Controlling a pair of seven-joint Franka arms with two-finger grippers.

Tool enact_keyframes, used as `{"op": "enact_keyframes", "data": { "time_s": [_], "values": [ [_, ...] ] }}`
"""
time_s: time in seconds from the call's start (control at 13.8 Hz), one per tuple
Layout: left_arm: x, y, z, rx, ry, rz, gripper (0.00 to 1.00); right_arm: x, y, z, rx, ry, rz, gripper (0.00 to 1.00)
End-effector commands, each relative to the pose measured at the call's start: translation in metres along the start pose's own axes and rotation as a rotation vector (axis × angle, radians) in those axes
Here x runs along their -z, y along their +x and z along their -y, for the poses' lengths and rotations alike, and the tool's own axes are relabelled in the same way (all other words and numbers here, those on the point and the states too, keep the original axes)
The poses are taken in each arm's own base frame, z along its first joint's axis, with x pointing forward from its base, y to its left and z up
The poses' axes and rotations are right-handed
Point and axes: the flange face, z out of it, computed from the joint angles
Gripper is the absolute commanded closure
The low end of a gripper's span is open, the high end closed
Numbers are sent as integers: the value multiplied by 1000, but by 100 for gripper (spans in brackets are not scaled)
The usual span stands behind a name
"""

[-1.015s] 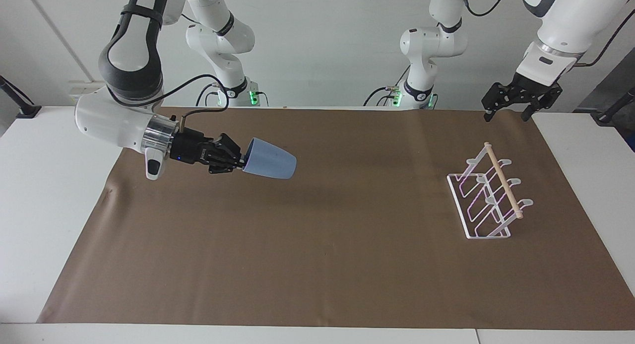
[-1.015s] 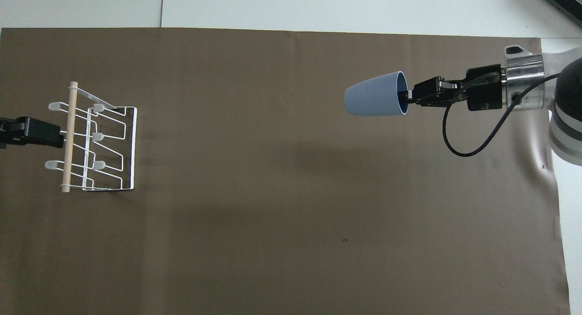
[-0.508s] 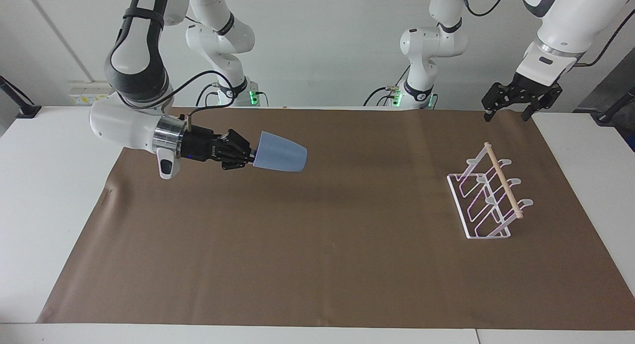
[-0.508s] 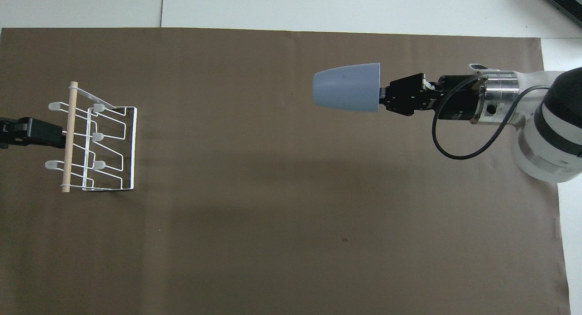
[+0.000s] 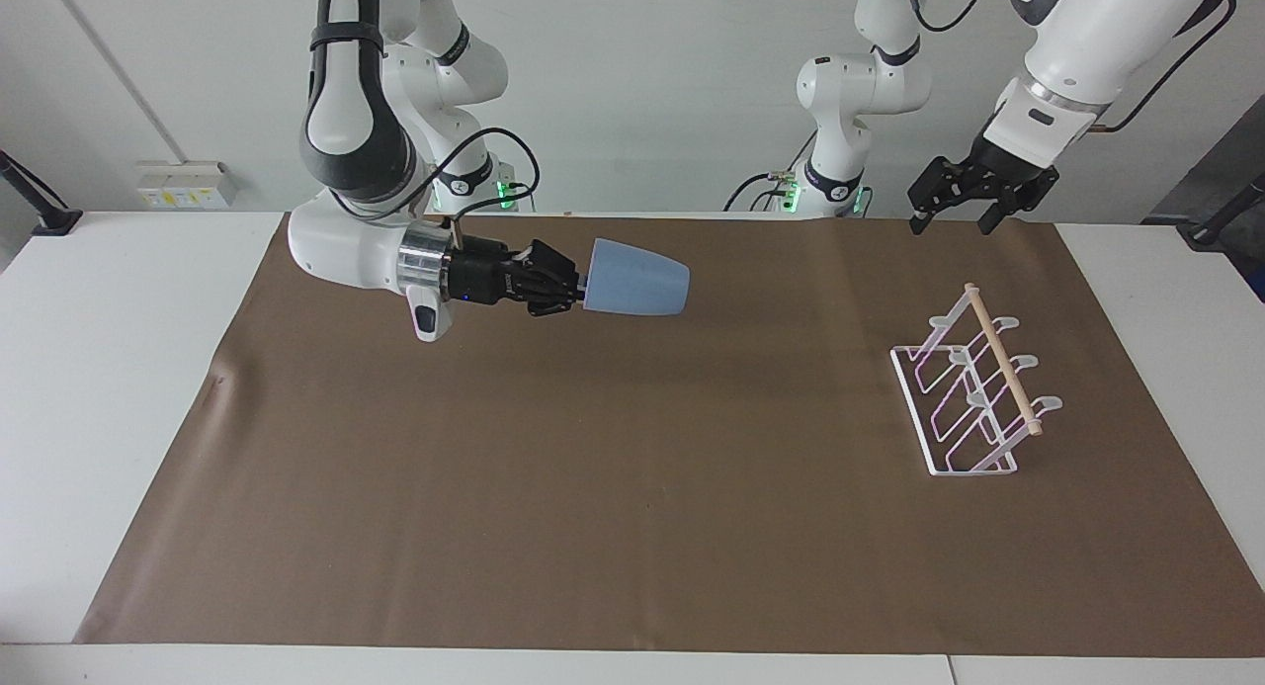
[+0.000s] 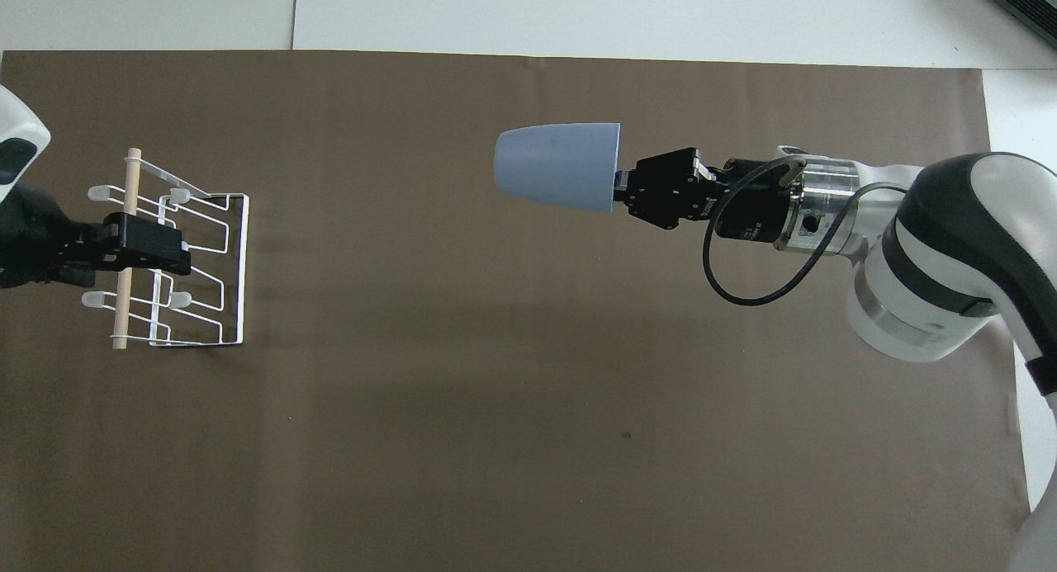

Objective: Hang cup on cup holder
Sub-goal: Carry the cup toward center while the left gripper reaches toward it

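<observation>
Right gripper point(image 5: 576, 292): fingers clamped on the rim of the light-blue tapered plastic cup point(image 5: 637, 290), held sideways in the air, well apart from the white wire cup holder point(image 5: 973, 396).
Left gripper point(image 5: 961, 206): fingers apart, raised near the cup holder.

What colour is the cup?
Plain light blue cup; clearest in the facing view.

This looks like a robotics lab or test room. Two white robot arms point(image 5: 356, 161) stand bolted at the edge of a plain white table point(image 5: 89, 369) covered by a sheet of brown paper point(image 5: 632, 487), before a bare pale wall point(image 5: 632, 82). Loose black cables point(image 5: 889, 309) trail around; a wall fitting point(image 5: 183, 183), perhaps a socket strip, sits low.
</observation>
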Motion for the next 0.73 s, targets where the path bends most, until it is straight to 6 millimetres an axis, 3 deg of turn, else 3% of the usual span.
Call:
{"op": "enact_keyframes", "data": {
  "time_s": [0.0,0.29,0.65],
  "values": [
    [3,-3,-27,138,-101,-17,0,-10,-13,-6,-43,27,-17,100],
    [-7,2,-58,439,-208,48,0,-30,-23,-9,-68,46,-24,100],
    [-18,20,-109,852,-315,101,0,-35,-24,-14,-78,49,-14,100]
  ]
}}
